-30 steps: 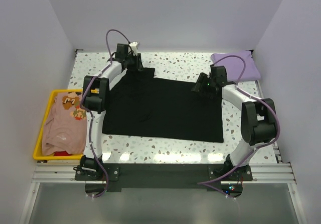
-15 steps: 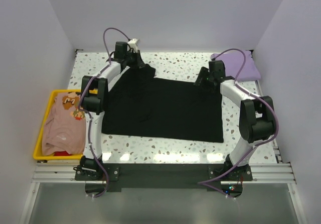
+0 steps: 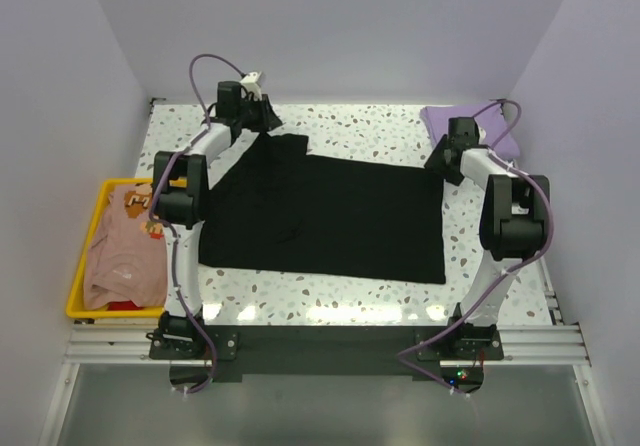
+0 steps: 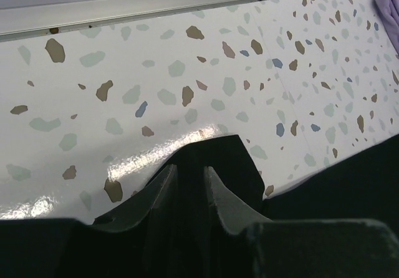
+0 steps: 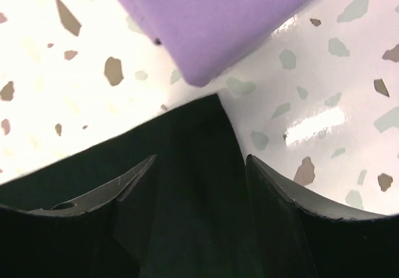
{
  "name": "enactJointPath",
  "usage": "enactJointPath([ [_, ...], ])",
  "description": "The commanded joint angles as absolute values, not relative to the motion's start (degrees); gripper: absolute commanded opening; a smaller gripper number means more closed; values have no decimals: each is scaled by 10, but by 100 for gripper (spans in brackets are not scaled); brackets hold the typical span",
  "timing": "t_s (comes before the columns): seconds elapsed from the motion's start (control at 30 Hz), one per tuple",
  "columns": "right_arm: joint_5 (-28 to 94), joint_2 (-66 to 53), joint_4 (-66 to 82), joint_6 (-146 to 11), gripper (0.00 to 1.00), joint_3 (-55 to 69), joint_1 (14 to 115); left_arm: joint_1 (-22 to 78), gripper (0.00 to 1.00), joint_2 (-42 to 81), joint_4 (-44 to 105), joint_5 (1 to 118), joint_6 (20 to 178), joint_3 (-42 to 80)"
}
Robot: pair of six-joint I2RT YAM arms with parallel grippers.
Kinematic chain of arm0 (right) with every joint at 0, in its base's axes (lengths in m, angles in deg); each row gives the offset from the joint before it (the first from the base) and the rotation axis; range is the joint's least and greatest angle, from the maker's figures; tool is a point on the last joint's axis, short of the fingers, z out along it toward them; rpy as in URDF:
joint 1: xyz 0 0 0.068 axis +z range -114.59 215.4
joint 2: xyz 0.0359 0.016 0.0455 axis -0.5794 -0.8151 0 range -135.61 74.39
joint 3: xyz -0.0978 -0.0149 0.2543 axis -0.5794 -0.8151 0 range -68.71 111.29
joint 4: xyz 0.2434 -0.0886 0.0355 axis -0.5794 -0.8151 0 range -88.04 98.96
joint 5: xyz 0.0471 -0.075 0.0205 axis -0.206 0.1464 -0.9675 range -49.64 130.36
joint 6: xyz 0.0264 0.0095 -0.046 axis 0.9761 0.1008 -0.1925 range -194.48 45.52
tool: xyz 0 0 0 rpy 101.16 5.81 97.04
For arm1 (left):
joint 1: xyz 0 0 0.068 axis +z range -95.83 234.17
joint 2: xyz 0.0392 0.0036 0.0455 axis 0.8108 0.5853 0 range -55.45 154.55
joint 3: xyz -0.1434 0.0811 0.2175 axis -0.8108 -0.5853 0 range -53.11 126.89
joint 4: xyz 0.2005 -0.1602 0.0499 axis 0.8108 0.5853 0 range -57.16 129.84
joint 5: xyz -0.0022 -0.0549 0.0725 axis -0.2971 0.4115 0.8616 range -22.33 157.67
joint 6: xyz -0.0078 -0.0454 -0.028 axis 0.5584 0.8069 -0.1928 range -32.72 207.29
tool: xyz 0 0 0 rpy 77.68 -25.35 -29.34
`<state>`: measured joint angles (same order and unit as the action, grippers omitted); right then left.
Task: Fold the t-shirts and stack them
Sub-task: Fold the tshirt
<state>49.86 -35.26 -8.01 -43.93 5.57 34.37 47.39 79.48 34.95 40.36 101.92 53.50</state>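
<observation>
The large black t-shirt [image 3: 330, 216] lies spread flat in the middle of the table. My left gripper [image 3: 268, 121] is at its far left corner, and in the left wrist view it [image 4: 190, 169] is partly open over black cloth [image 4: 349, 178]. My right gripper [image 3: 443, 161] is at the far right corner. In the right wrist view its jaws [image 5: 199, 159] stand apart over the black corner [image 5: 187, 134]. The folded lavender t-shirt [image 3: 485, 131] lies at the back right, just beyond that corner [image 5: 212, 22]. The peach printed t-shirt [image 3: 125, 251] lies in the tray.
The yellow plastic tray [image 3: 72, 301] sits at the table's left edge. A metal rail runs along the back edge [image 4: 124, 7]. White walls close in the back and both sides. The arm bases stand at the near edge.
My right gripper has moved right and back, from over the shirt to its far right corner by the lavender shirt. My left gripper has risen slightly at the far left corner.
</observation>
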Motion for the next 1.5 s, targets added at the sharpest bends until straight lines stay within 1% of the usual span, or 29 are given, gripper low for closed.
enactJointPath([
  [0.0,516,-378,-93,-448,60,99,333,478,29,784,304,394,1036,542],
  [0.1,520,-397,-95,-449,59,114,329,478,29,794,308,407,1035,549],
  [0.23,526,-412,-90,-447,59,128,324,478,36,795,312,428,1028,548],
  [0.3,525,-422,-89,-446,57,138,322,478,38,801,313,431,1025,553],
  [0.37,522,-429,-90,-445,56,143,322,478,38,809,320,431,1023,561],
  [0.5,503,-434,-85,-439,50,142,322,478,37,817,323,426,1026,566],
  [0.67,492,-438,-81,-436,45,137,322,479,37,809,328,443,1016,559],
  [0.8,482,-440,-77,-435,35,136,322,485,53,786,353,505,1011,550],
  [0.9,481,-438,-78,-435,29,136,322,495,61,774,372,537,1016,552],
  [1.07,483,-433,-79,-440,18,130,322,507,61,766,435,545,1047,563],
  [1.1,482,-432,-78,-441,15,129,322,507,61,764,442,534,1055,563],
  [1.2,479,-431,-77,-440,10,129,322,509,61,765,475,509,1080,574],
  [1.3,474,-429,-77,-440,6,128,322,514,61,770,479,464,1100,581],
  [1.47,470,-422,-77,-441,3,127,322,522,61,780,470,387,1129,595],
])
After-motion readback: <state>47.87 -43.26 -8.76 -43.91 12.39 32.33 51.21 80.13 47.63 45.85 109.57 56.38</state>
